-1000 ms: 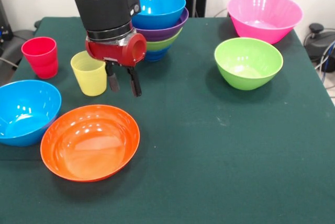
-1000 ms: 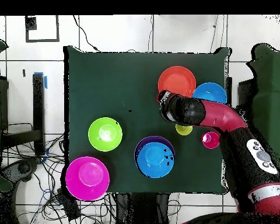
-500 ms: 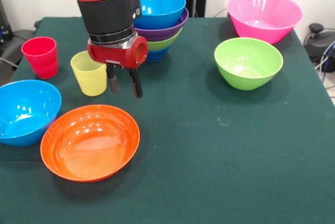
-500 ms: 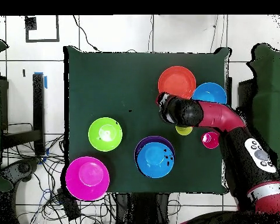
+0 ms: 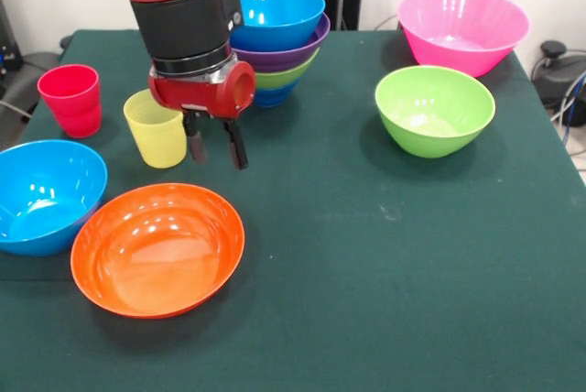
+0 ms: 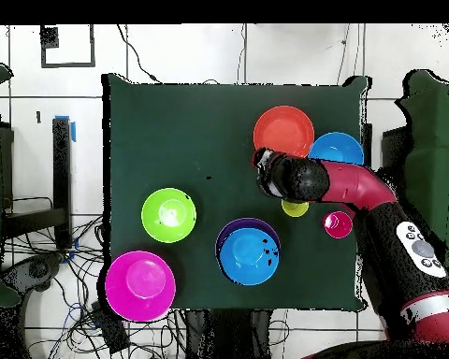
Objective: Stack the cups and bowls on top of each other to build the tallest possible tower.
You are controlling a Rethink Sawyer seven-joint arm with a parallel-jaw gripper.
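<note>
Though barely shifted from half a second ago, claw in the front view now sits slightly lower and further left, fingers parted and empty, hanging just right of the yellow cup above the orange bowl. Tower upper centre, untouched, light blue on top. Red cup far left, spare light blue bowl lower left, lime green bowl and pink bowl at right. Probably lining up on the yellow cup; nothing gripped yet.

Overhead: claw right of centre, between orange bowl and yellow cup; tower lower centre. Table layout unchanged, no stacking progress.
</note>
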